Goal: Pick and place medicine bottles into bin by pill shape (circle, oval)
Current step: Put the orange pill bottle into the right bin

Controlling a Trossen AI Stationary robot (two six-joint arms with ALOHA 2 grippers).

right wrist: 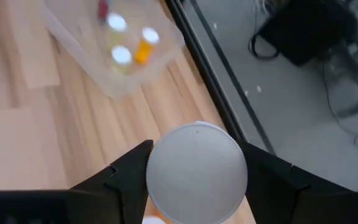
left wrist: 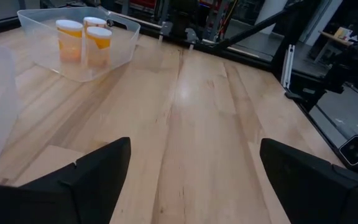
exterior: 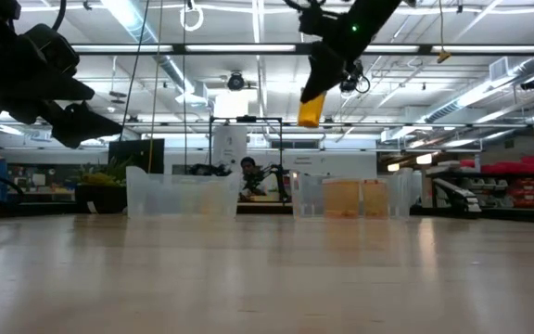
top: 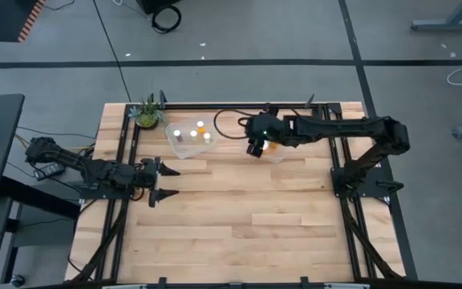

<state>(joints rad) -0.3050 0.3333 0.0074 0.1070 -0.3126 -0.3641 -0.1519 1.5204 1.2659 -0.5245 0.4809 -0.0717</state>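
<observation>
One orange bottle [exterior: 311,109] held clear above table, long axis tilted, white cap [right wrist: 196,167] uppermost. Right gripper [top: 257,148] clamped on it, arm stretched across table's far side, over right-hand clear bin [exterior: 352,198]. Left-hand bin [top: 172,138] holds several upright capped bottles [top: 194,133]. Left gripper [top: 164,181] hovers near table's left edge, fingers spread wide, holding nothing, arm folded low.

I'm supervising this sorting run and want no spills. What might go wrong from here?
The right gripper holds an orange bottle high above the clear bins; released from there, it may bounce out or topple bottles already inside. Pill shape isn't visible, so the wrong bin is possible.
</observation>
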